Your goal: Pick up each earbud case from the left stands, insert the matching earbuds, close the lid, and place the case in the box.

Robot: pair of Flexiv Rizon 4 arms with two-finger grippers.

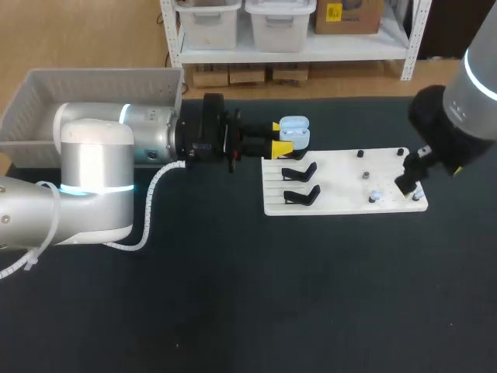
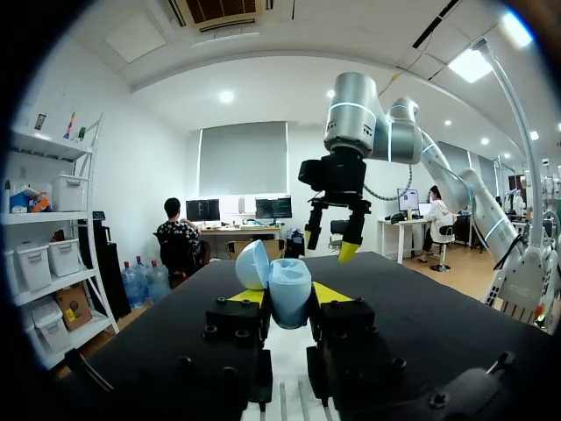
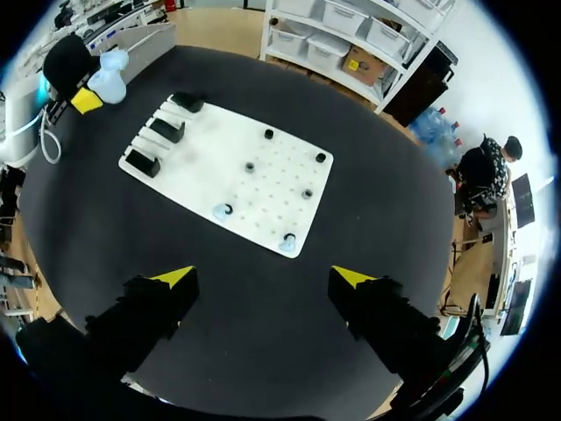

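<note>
The left gripper [image 1: 277, 137] is clamped on the pale blue earbud case [image 1: 295, 129], holding it just off the white board [image 1: 342, 175] at that board's eleven o'clock corner. Black stands [image 1: 300, 171] line the board's nine o'clock edge, the grey box [image 1: 46, 101] lies well apart toward the table's ten o'clock, and the right arm [image 1: 458, 101] hangs over the board's three o'clock end. From the left wrist, both yellow fingertips [image 2: 248, 296] press the case from two sides, its lid [image 2: 252, 263] is tipped open toward ten o'clock of the body, and the right gripper [image 2: 330, 248] hangs ahead at one o'clock with its fingers spread. From the right wrist, that gripper stands wide open and empty above the table, with two pale earbuds [image 3: 223, 211] ahead of it on the board's near edge. The step in hand looks like fetching an earbud. It is best to centre the spread fingers over one bud, come straight down, pinch lightly so it does not spring away, and hold the case level with its mouth up.
</note>
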